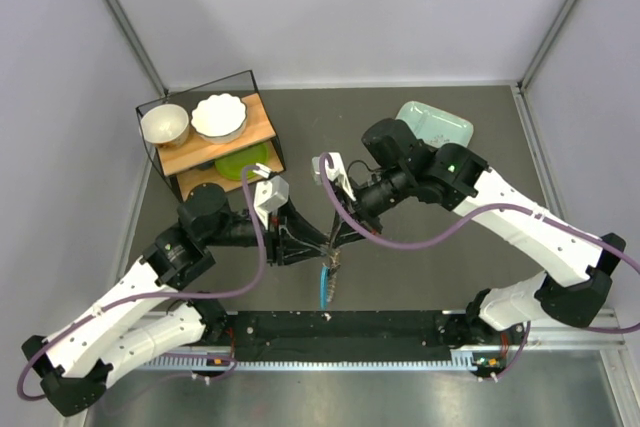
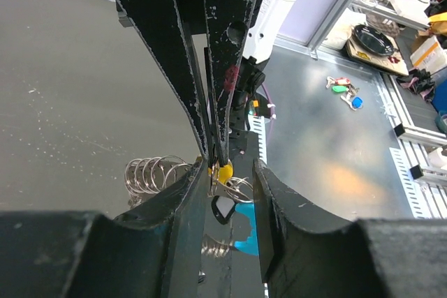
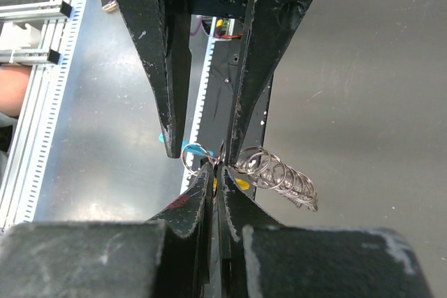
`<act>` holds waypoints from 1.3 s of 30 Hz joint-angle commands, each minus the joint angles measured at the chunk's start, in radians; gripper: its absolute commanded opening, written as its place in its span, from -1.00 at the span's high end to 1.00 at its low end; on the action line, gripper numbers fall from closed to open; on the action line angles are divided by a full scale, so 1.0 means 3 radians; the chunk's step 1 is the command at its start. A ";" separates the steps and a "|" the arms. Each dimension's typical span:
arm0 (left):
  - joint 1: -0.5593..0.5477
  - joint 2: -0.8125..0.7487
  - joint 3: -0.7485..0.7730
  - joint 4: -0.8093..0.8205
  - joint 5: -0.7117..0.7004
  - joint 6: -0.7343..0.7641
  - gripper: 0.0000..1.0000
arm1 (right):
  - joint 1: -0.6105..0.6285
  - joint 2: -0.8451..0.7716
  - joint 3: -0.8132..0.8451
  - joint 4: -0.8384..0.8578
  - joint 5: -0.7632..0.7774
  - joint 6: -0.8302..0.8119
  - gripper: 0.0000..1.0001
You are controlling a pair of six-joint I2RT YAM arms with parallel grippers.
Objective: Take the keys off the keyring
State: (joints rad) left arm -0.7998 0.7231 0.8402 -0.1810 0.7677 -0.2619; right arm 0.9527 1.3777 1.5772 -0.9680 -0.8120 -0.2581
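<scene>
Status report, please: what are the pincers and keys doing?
Right pincer shut on keyring. Left pincer open around keys. Keys not yet off. Nothing blocking.

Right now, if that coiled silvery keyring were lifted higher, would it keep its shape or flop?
Probably floppy: the keyring is thin looped wire trailing sideways from the right end effector. Likely light, since a fingertip pinch seems to hold it. The blue-covered key dangles below, so expect swinging.
</scene>
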 commanded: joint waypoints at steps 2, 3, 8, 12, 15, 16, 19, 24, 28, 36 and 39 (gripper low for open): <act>-0.0003 -0.0007 -0.0065 0.0159 0.0038 0.0106 0.26 | -0.0016 -0.0123 -0.0016 0.0251 -0.0147 0.0052 1.00; -0.0003 -0.0012 -0.0070 0.0164 0.0044 0.0116 0.27 | -0.0011 -0.0128 -0.0016 0.0261 -0.0152 0.0047 1.00; -0.0003 0.0008 -0.0101 0.0159 0.0105 0.0137 0.31 | -0.0011 -0.0149 -0.0037 0.0297 -0.0157 0.0042 1.00; -0.0003 0.0008 -0.0126 0.0153 0.0141 0.0162 0.31 | -0.0011 -0.0144 -0.0062 0.0343 -0.0167 0.0068 1.00; -0.0003 0.0013 -0.0132 0.0138 0.0131 0.0183 0.31 | -0.0011 -0.0144 -0.0088 0.0363 -0.0182 0.0078 1.00; -0.0003 0.0018 -0.0137 0.0133 0.0141 0.0193 0.34 | -0.0016 -0.0154 -0.0093 0.0368 -0.0193 0.0078 1.00; -0.0003 0.0024 -0.0126 0.0138 0.0192 0.0208 0.59 | -0.0011 -0.0159 -0.0108 0.0384 -0.0188 0.0083 1.00; -0.0003 0.0024 -0.0116 0.0164 0.0131 0.0188 1.00 | -0.0016 -0.0169 -0.0159 0.0404 -0.0152 0.0114 1.00; 0.0002 -0.0048 -0.0157 0.0220 -0.0023 0.0173 1.00 | -0.0016 -0.0205 -0.0190 0.0506 0.0189 0.0246 0.98; -0.0003 -0.0385 -0.0361 0.0761 -0.0416 -0.0068 1.00 | -0.0016 -0.0644 -0.0507 0.1022 0.0651 0.0655 0.34; -0.0003 -0.0482 -0.0474 0.1047 -0.0488 -0.0155 1.00 | -0.0011 -0.0844 -0.0691 0.1343 0.0916 0.0834 0.28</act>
State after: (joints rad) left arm -0.7986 0.6212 0.7223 -0.0738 0.6674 -0.2600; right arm 0.9527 1.2098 1.4059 -0.7429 -0.6472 -0.0952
